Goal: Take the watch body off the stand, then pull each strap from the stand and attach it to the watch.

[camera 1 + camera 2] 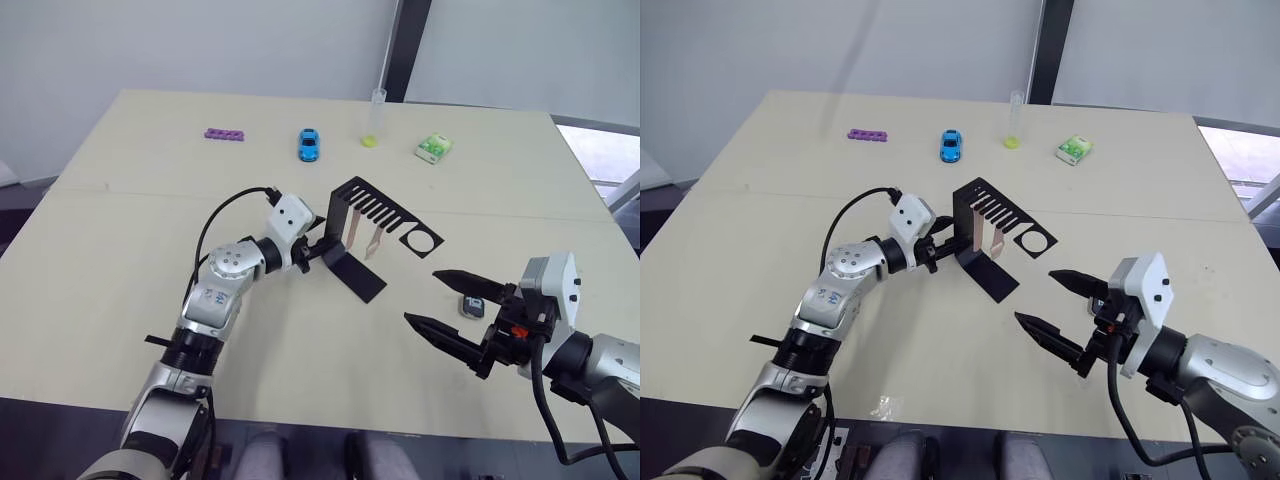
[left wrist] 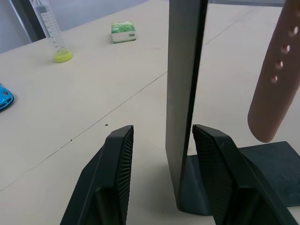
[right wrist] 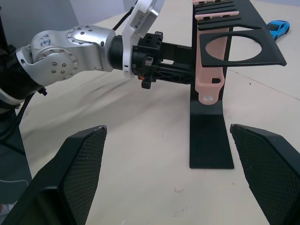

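The black stand (image 1: 362, 272) stands at mid-table, its comb-slotted arm ending in a ring hole (image 1: 421, 240). Two pale pink straps (image 1: 353, 232) (image 1: 374, 243) hang from the slots. My left gripper (image 1: 322, 250) is open, with one finger on each side of the stand's upright (image 2: 186, 93); a strap (image 2: 276, 79) hangs just beyond. The watch body (image 1: 472, 306) lies on the table to the right of the stand. Next to it my right gripper (image 1: 422, 296) hovers wide open and empty, pointing toward the stand (image 3: 211, 145).
Along the far side of the table (image 1: 120, 300) are a purple piece (image 1: 225, 133), a blue toy car (image 1: 309, 145), a clear tube on a yellow-green cap (image 1: 375, 120) and a green-white box (image 1: 433, 149). The table's front edge runs just below my arms.
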Available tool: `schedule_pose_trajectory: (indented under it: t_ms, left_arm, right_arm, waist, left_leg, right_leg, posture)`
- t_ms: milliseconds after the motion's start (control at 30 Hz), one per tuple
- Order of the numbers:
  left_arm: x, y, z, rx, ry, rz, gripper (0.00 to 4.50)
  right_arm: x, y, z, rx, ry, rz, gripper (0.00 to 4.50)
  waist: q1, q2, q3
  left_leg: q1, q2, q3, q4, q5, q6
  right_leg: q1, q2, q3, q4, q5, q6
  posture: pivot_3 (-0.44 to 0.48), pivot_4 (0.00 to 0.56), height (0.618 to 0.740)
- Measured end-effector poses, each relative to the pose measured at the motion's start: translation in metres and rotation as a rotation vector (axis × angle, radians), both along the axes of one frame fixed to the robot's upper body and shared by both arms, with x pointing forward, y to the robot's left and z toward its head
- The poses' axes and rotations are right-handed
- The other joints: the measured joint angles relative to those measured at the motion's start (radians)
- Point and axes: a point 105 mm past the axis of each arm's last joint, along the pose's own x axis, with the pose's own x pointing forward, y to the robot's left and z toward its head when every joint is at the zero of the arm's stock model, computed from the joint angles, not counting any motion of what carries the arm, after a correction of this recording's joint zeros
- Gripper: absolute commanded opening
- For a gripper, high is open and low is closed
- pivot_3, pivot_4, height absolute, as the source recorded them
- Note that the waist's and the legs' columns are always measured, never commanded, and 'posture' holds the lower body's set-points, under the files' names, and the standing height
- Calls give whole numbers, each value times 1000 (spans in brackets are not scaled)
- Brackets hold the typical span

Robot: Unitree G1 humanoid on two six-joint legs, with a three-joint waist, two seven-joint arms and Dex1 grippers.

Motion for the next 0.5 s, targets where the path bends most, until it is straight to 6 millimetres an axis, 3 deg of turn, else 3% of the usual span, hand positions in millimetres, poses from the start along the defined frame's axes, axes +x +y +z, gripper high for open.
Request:
schedule_pose_trajectory:
  t_ms: [467,500]
  left_arm:
    - [6,-10,-3,-6,-23,-40,2190]
    - [7,-10,-4,-3,-25,-39,1917]
  right_arm:
    - [1,-3,-4,-7,5,-29,4500]
    - [1,-4,-4,-9,3,-33,4500]
  waist:
    - [0,0,0]
    - [0,0,0]
  left_leg:
    - [0,0,0,0,0,0]
    - [0,0,0,0,0,0]
  right_leg:
    - [0,0,0,0,0,0]
    - [0,0,0,0,0,0]
  posture:
    - [0,150,740]
    - [0,150,740]
